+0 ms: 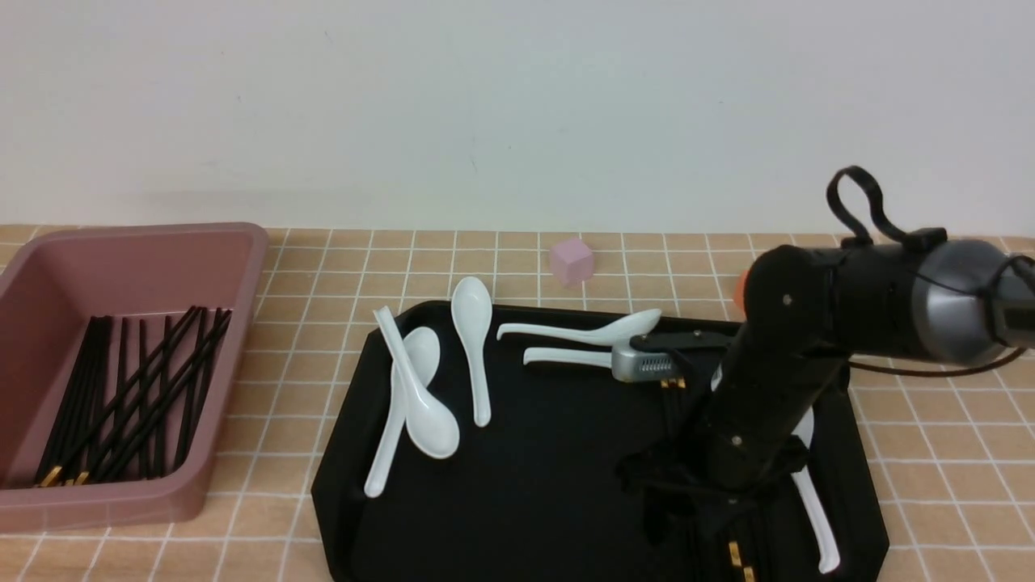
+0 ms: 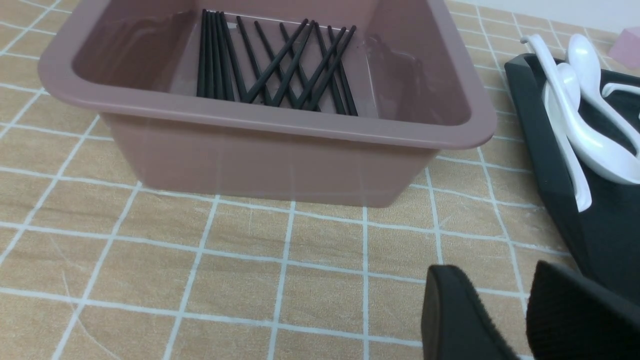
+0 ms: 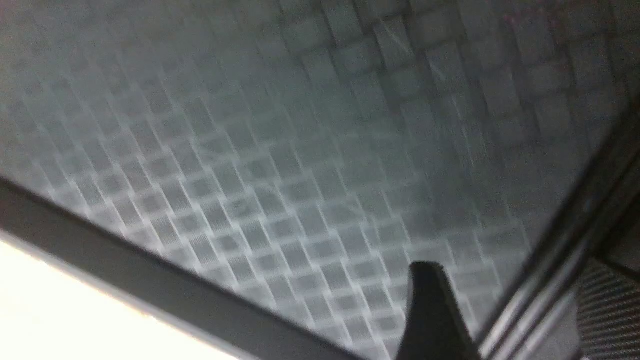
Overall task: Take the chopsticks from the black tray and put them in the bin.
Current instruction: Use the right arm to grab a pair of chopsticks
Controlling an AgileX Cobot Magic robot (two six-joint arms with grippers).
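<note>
Black chopsticks [image 1: 741, 558] lie in the right part of the black tray [image 1: 517, 485], and your right hand [image 3: 505, 310] is down low over them. In the right wrist view its fingers stand wide apart, with a bundle of slim sticks running between them, so nothing looks clamped. What your move turns on is how those sticks lie against the fingers: in the front view their long axis runs from far to near, the gold-banded ends of some showing at the near side and others at the far side, under and beside the hand. One finger sits on each side of the bundle, so closing should squeeze across the sticks, though you cannot tell whether every one of them is caught. The bundle looks closer to one finger than to the other, so a slight centring may help before you close. Take care with the white spoon [image 1: 817, 493] just to the right of the hand. Your left hand [image 2: 500, 310] is near the bin [image 2: 295, 160], well away from the sticks, its fingers parted with nothing between them. The bin stands at the left, already holding a good number of chopsticks, so the right hand has a long carry leftward over the other spoons.
</note>
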